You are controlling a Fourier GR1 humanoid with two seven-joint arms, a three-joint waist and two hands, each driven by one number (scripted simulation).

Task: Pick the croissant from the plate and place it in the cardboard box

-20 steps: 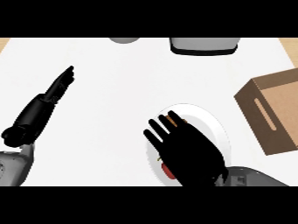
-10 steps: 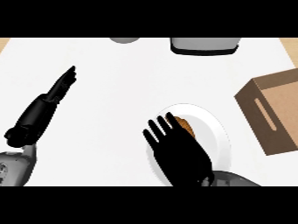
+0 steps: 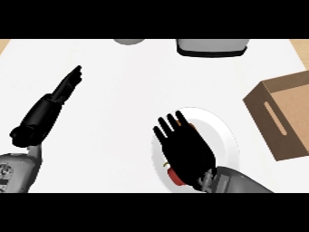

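A white plate (image 3: 222, 136) lies on the counter at the lower middle right. My right hand (image 3: 185, 147) hovers over the plate's left half with its fingers straight and spread, open. Only a brown sliver of the croissant (image 3: 192, 124) shows past the fingertips; the rest is hidden under the hand. A red bit (image 3: 176, 177) shows on the plate beside the wrist. The open cardboard box (image 3: 296, 118) stands to the right of the plate, a slot handle in its near wall. My left hand (image 3: 53, 104) rests open at the left, fingers pointing up and away.
A grey appliance (image 3: 211, 46) with a dark base stands at the counter's far edge, and a grey round object (image 3: 128, 41) sits left of it. Wooden floor shows past the counter's far corners.
My right hand has edged slightly forward over the plate. The left hand has moved slightly forward and to the right.
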